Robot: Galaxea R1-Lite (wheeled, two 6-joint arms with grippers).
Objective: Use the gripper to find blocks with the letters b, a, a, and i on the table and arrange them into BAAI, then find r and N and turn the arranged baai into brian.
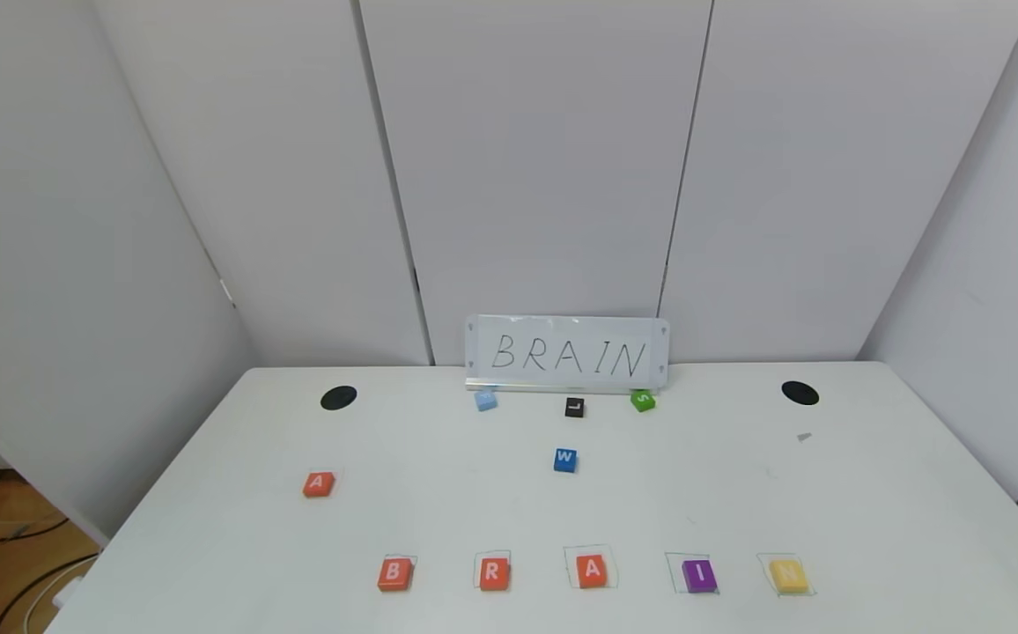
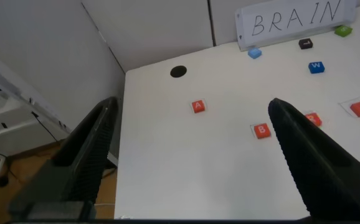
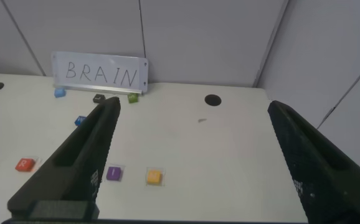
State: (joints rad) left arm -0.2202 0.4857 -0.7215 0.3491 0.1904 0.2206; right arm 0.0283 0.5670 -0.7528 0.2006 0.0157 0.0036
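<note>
On the white table [image 1: 509, 511] a front row stands in pen-drawn squares: orange B [image 1: 394, 574], orange R [image 1: 493, 573], orange A [image 1: 591, 571], purple I [image 1: 699, 576] and yellow N [image 1: 788, 576]. A second orange A [image 1: 319, 484] lies apart at the left. Neither gripper shows in the head view. My left gripper [image 2: 192, 162] is open and empty, high above the table's left side, with that A [image 2: 197, 106] and the B [image 2: 262, 130] below it. My right gripper [image 3: 192, 162] is open and empty, high above the right side, with the I [image 3: 113, 173] and the N [image 3: 154, 177] below.
A white sign reading BRAIN [image 1: 567, 353] stands at the table's back edge. In front of it lie a light blue block [image 1: 485, 400], a black L block [image 1: 574, 407] and a green S block [image 1: 643, 401]. A blue W block [image 1: 564, 460] lies mid-table. Two black holes [image 1: 338, 397] [image 1: 800, 393] flank them.
</note>
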